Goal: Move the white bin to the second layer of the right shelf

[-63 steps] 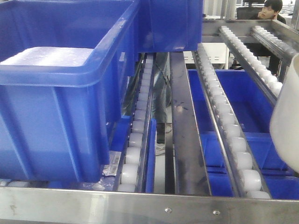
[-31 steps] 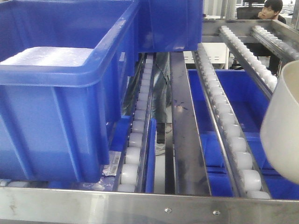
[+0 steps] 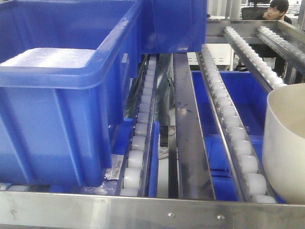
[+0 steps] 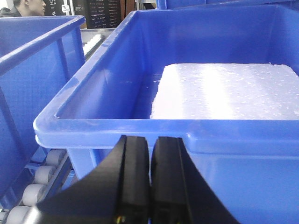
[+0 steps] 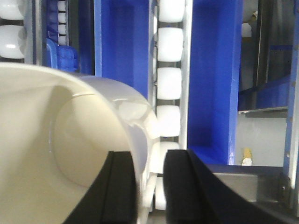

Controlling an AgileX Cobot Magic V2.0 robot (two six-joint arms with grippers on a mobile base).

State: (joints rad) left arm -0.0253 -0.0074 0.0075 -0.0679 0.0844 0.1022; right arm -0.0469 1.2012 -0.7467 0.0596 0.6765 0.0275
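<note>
Two black fingers of the right gripper (image 5: 149, 186) straddled the white bin's wall, one inside, one outside, clamped on the rim; only the right wrist view showed this grip. From the front, the white bin (image 3: 286, 143) sat at the right edge, low over the roller track (image 3: 233, 129) of the shelf, mouth facing up and slightly left; contact with the rollers could not be judged. No long axis stood out. The left gripper (image 4: 149, 158), seen only in its own wrist view, had its fingers pressed together with nothing between, just before the blue crate (image 4: 187, 130), which held a white foam slab (image 4: 229, 91). A seated person (image 3: 274, 9) appeared far behind.
</note>
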